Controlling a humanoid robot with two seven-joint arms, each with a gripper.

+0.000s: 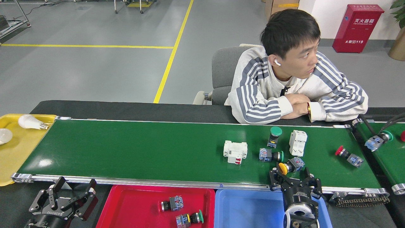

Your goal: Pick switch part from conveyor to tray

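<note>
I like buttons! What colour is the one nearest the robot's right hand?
Yellow button, head view.

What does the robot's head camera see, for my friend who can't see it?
The right gripper, open, reaches toward a yellow switch on the green conveyor. A red tray nearby holds two switches, and a person sits behind.

Four push-button switch parts are seen on the right half of the glossy dark-green conveyor [142,152]: a yellow-capped one [290,166] lying near the front rail, a green-capped one [271,155] on its side, another green-capped [274,136] upright, a red-capped one [348,155] farther right. Two more [171,204] lie in the red tray [126,209].
</note>
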